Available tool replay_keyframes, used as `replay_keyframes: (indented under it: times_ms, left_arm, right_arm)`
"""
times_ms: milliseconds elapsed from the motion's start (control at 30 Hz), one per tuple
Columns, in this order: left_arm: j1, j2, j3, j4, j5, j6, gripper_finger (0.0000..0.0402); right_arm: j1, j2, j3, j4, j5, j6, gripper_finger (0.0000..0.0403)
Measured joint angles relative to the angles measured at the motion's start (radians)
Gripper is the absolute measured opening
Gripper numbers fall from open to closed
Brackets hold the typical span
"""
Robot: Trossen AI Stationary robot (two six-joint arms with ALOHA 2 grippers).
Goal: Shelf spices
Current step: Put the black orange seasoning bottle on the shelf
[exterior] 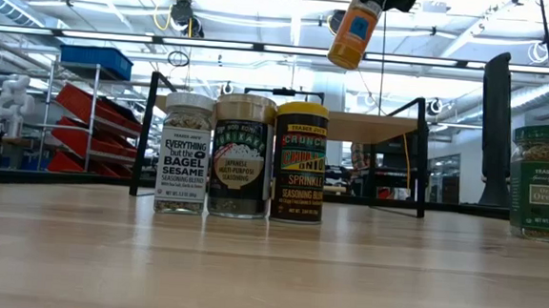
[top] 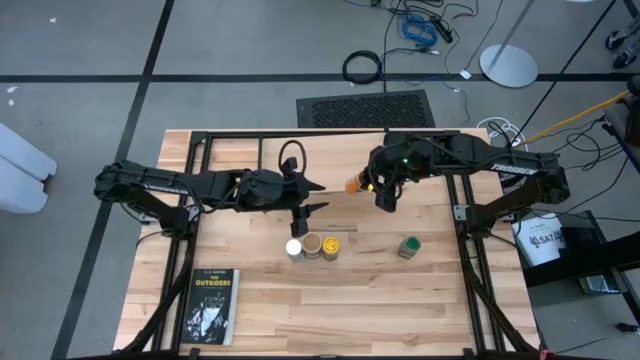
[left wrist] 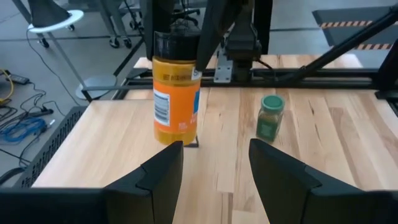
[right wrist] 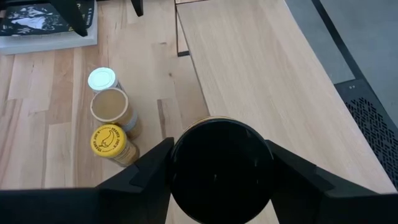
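There's a paperback book (top: 212, 307) lying flat near the table's (top: 400, 300) front left corner, plus a black floor mat (top: 366, 108) behind the table.

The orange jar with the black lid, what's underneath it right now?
Beneath the orange jar with the black lid, held up by the right gripper, lies the shelf's light wooden plank. The jar itself hides the spot straight below it.

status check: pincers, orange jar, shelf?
Right pincer shut on orange jar, above shelf. Left pincer open, empty, beside it. Shelf top bare.
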Motion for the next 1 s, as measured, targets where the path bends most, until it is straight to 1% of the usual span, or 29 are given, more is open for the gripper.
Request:
replay_keyframes:
  times_ms: [167,400,633,767,1000]
  left_arm:
    - [0.000,0.000,0.000,0.046,0.011,0.005,0.0192]
    - [0.001,0.000,0.000,0.053,0.013,0.033,0.0192]
    - [0.031,0.000,0.000,0.053,0.008,0.033,0.0192]
    - [0.045,0.001,0.000,0.052,0.006,0.040,0.0192]
    - [0.059,-0.013,0.000,0.051,0.005,0.062,0.0192]
  right_arm:
    - [0.000,0.000,0.000,0.002,0.000,-0.001,0.0203]
    - [0.000,0.000,0.000,0.012,0.002,-0.042,0.0203]
    - [-0.012,0.000,0.002,0.051,0.002,-0.090,0.0203]
    - [-0.033,0.005,0.053,0.021,0.000,-0.116,0.0203]
    - [-0.114,0.031,0.214,-0.109,0.001,-0.181,0.0203]
